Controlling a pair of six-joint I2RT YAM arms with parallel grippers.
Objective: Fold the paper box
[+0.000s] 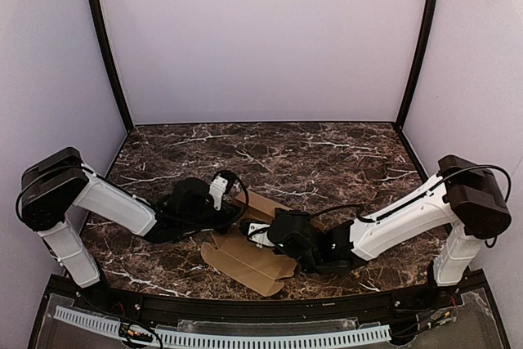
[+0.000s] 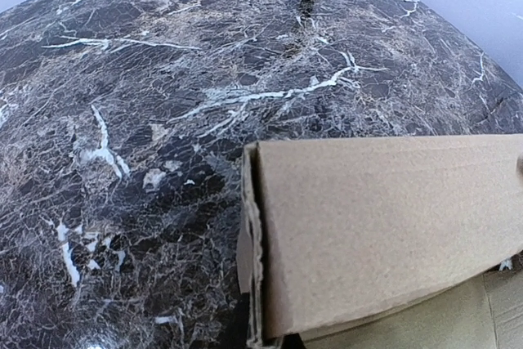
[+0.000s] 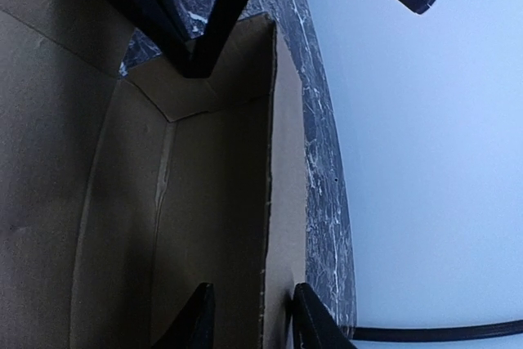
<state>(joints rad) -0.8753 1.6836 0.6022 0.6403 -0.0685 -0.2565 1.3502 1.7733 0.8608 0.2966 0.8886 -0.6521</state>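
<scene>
You had one dark marble table [image 1: 327, 153] inside pale walls, two arms on it, and one paper box [image 1: 245, 263]. Both arms reached inward from their corner bases and met near the table's front middle. The left arm [image 1: 114, 202] lay low and stretched toward the right. The right arm [image 1: 400, 218] lay low and stretched toward the left. The paper box sat between them as a single brown cardboard piece. Part of it lay flat toward the near edge, and one panel stood raised between the two wrists.

Your left gripper [image 3: 192, 67] was clenched, its two fingers meeting in a point on the raised panel's top edge. Your right gripper [image 3: 255, 320] was released. Its two fingertips [image 3: 200, 316] stood apart, one on either side of the panel's edge, with a gap on each side.
</scene>
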